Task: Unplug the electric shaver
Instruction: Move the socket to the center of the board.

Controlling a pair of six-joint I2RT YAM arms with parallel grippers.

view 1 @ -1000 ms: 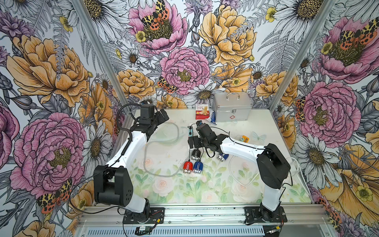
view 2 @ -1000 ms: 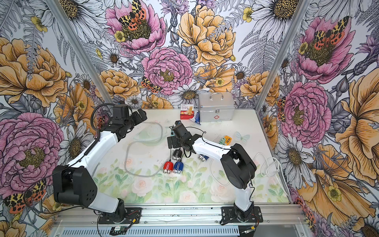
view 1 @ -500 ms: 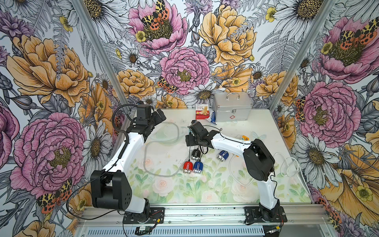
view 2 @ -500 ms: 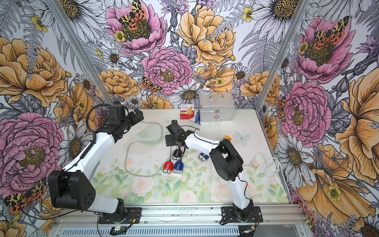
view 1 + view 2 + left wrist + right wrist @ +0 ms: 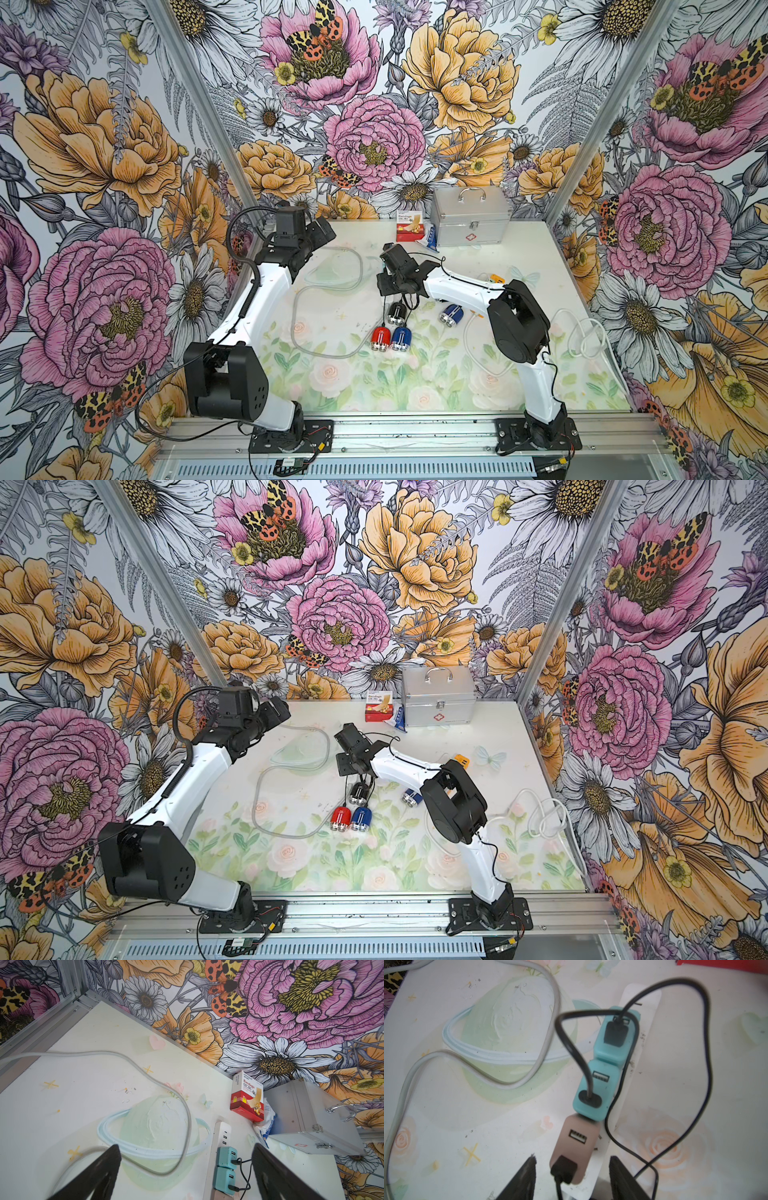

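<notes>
Several small electric shavers lie mid-table: a black one (image 5: pixel 397 312) (image 5: pixel 359 792), a red one (image 5: pixel 380 337) and two blue ones (image 5: pixel 401 337) (image 5: pixel 451 319), with black cables running to a white power strip (image 5: pixel 648 1022) (image 5: pixel 223 1132). The strip carries two teal adapters (image 5: pixel 596 1088) (image 5: pixel 614 1043) and a pink adapter (image 5: pixel 577 1136). My right gripper (image 5: pixel 572 1160) (image 5: pixel 390 282) straddles the pink adapter, open, with a gap on each side. My left gripper (image 5: pixel 185 1148) (image 5: pixel 322 232) hangs wide open and empty near the back left.
A silver case (image 5: pixel 469 224) and a red bandage box (image 5: pixel 409 227) stand at the back wall. A grey cable (image 5: pixel 324 282) loops across the left half of the table. A white cable (image 5: pixel 582 336) coils at the right edge.
The right gripper's jaws have narrowed around the pink adapter, and the right arm's elbow has swung left. The left arm has hardly moved.
</notes>
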